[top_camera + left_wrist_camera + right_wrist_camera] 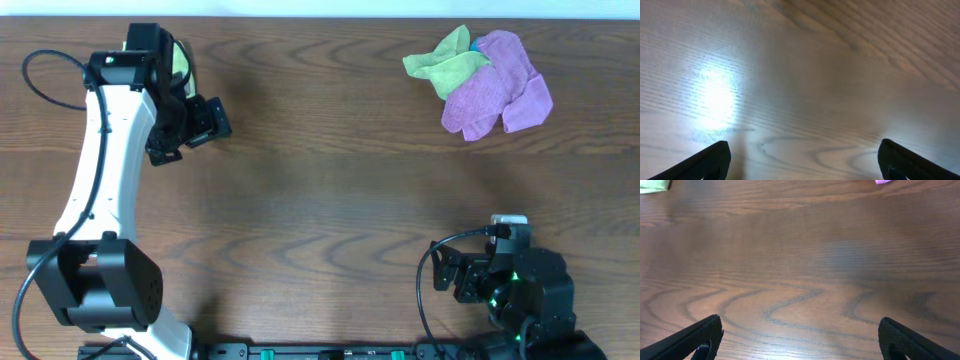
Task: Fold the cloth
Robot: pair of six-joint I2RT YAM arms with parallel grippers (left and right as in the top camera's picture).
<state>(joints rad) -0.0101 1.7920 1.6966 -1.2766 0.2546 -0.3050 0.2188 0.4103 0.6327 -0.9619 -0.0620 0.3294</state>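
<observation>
Lime-green cloth (181, 58) behind left arm (98, 150), left gripper (804, 159), right gripper (800, 338) spread wide

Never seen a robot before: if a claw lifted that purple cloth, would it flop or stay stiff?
Probably flop: the purple cloth lies crumpled in soft folds. Its thin, draping flaps suggest it is light. Lifting it may drag the yellow-green cloth touching it.
</observation>
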